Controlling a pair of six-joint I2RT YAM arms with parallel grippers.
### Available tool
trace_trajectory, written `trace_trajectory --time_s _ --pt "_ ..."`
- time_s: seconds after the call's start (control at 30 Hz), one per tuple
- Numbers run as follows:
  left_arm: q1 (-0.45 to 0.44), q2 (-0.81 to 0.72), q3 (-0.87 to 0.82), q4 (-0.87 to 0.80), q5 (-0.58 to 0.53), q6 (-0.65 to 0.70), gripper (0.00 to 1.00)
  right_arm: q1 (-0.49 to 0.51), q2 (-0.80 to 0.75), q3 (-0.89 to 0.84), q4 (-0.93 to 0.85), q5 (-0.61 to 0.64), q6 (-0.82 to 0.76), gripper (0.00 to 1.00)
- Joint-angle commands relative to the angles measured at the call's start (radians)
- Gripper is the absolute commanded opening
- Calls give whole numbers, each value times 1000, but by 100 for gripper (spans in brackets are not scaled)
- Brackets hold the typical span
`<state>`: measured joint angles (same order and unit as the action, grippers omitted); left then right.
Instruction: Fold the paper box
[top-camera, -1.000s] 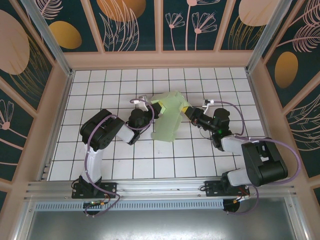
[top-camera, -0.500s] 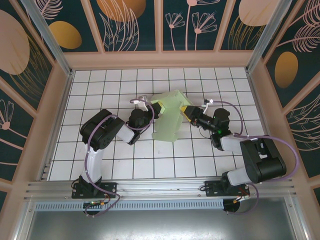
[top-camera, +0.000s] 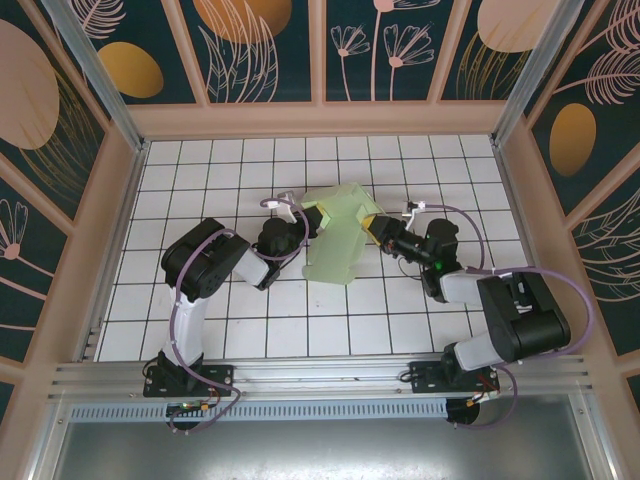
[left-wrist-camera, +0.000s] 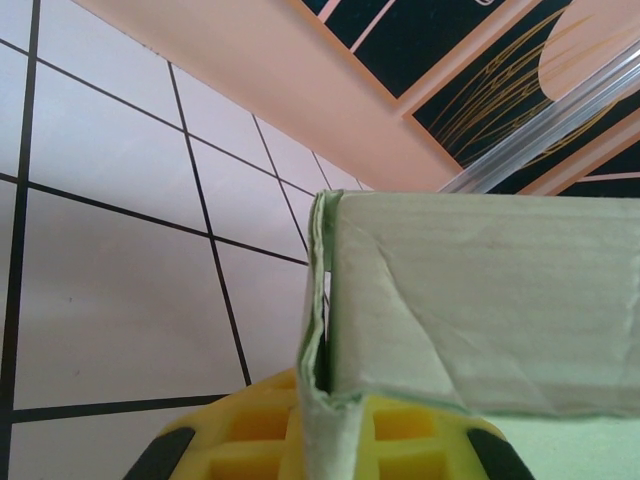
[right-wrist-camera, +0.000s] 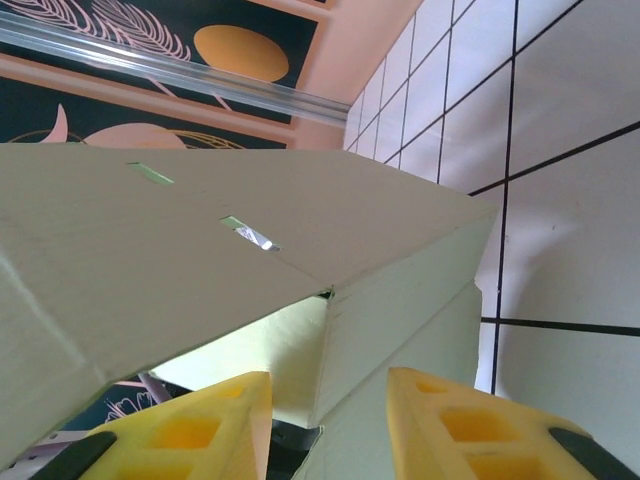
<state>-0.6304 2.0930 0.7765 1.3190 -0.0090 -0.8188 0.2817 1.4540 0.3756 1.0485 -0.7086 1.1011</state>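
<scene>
Enclosure: dark floral wall panels (top-camera: 270, 50) in peach framing are seen beyond both tools.

Surface: a white tiled table (top-camera: 200, 170) with black grid lines lies under both arms.

Paper box (top-camera: 338, 235): pale mint card, partly folded, is found between the two tools, to the right of the left gripper (top-camera: 312, 214) and to the left of the right gripper (top-camera: 373, 225). Its long axis runs across the line joining the tools, far end leaning slightly toward the right tool, near end resting on the tiles. A hollow is left under the raised upper panel; its inside is seen as bare pale card.

Left gripper: closed narrow, a doubled card edge of the box nipped between its yellow fingers (left-wrist-camera: 250, 425).

Right gripper: jaws stand partly apart, with a corner of the box taken between them; whether the pads press the card probably cannot be settled from the wrist view.

Two small slots (right-wrist-camera: 245, 232) are cut in the panel above the right tool.
</scene>
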Motion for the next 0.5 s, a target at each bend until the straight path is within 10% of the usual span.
trace_trajectory --time_s 0.0,0.47 --pt "-4 13 15 19 9 22 0 7 25 29 23 -15 20 34" --pt "-5 18 9 14 -11 38 0 7 58 38 20 -6 53 0"
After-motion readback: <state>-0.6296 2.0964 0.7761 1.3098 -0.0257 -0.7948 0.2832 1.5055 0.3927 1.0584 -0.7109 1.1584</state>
